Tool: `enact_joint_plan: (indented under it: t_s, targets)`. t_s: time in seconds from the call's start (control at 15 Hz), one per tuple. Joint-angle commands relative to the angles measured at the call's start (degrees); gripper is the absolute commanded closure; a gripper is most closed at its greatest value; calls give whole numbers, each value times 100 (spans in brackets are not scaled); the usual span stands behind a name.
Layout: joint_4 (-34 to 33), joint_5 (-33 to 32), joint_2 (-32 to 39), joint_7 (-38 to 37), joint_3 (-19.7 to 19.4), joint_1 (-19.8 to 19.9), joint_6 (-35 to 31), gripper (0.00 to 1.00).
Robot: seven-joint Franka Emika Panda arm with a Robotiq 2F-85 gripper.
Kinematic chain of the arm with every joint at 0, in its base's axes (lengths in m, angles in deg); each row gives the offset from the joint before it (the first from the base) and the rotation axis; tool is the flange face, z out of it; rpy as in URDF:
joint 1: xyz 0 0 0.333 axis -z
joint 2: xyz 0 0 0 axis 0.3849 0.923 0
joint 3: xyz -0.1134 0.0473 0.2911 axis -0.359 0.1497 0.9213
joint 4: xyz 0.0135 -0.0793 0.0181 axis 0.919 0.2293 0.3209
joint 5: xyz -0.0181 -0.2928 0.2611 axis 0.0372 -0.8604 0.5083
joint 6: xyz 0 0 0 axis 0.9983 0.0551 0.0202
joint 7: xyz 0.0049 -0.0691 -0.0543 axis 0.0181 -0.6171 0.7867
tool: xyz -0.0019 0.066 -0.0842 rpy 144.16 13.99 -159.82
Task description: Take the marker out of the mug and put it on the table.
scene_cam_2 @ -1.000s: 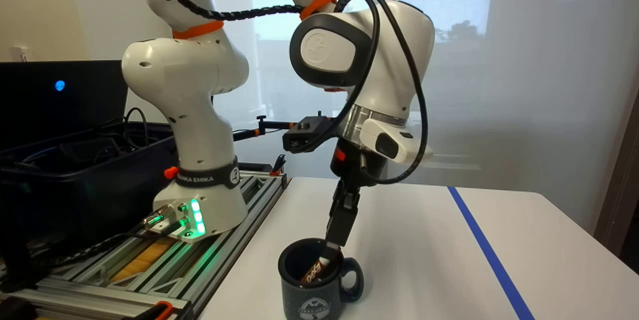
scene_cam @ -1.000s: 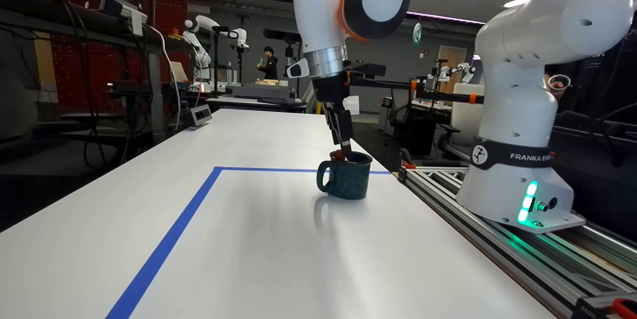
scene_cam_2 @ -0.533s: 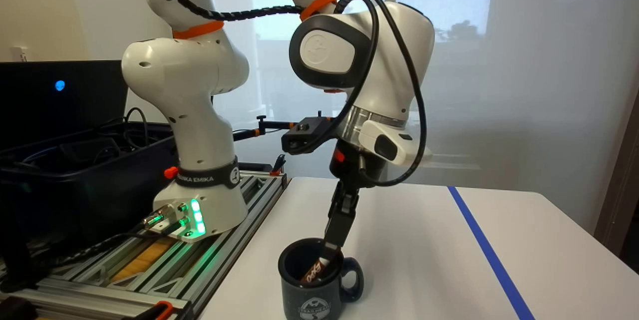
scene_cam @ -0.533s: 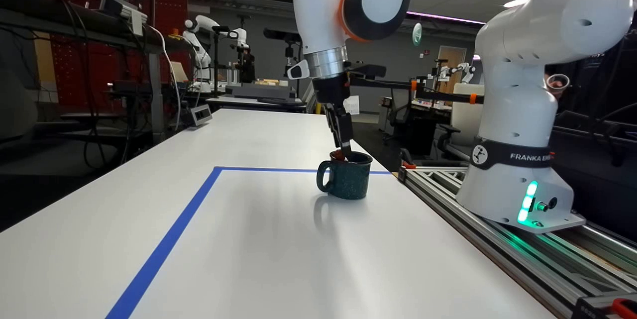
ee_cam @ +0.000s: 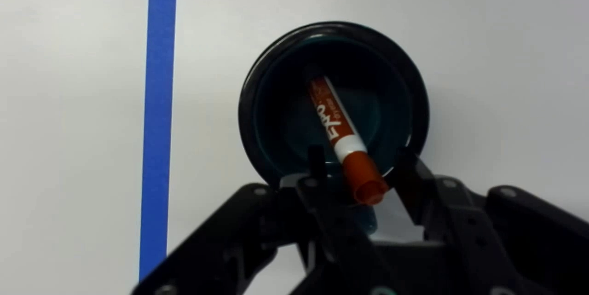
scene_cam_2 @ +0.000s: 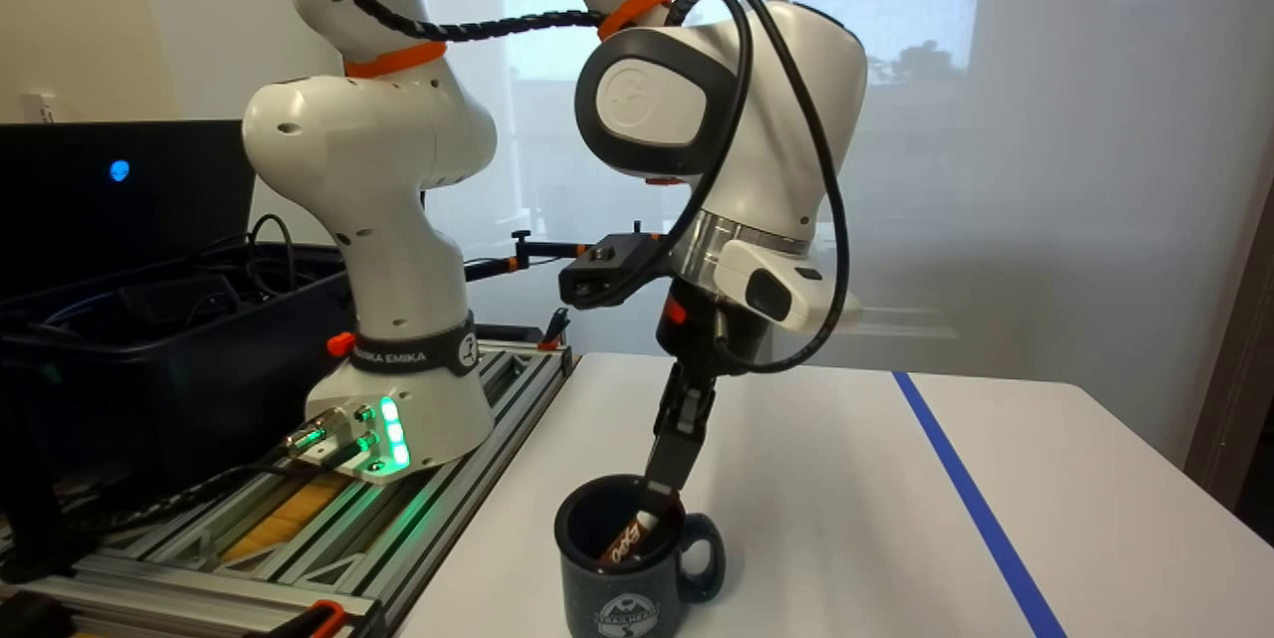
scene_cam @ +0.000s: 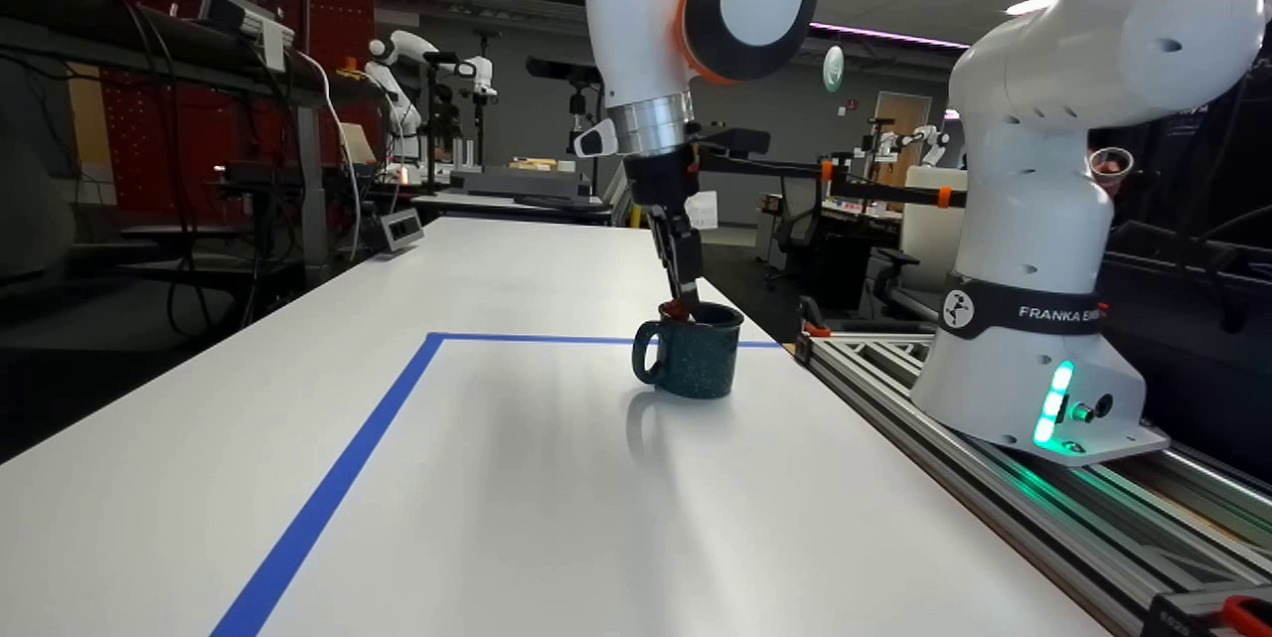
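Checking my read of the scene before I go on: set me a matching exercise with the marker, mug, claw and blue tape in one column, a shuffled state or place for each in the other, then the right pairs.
Column one:
1. marker
2. mug
3. claw
4. blue tape

Column two:
A. stuck flat on the white table
B. black, jaws open
C. reddish-brown and white, lying at a slant
D. dark teal, standing upright

Right pairs: 1-C, 2-D, 3-B, 4-A.
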Motion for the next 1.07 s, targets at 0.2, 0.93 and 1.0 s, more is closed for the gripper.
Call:
enact_joint_plan:
  t_s: [0.2, 0.93, 1.0]
  targets:
    - [-15, 112, -30, 161, -73, 17, -31, 65]
    - [-23, 546, 24, 762, -140, -24, -84, 75]
    - [-23, 604, 31, 836, -150, -23, -87, 72]
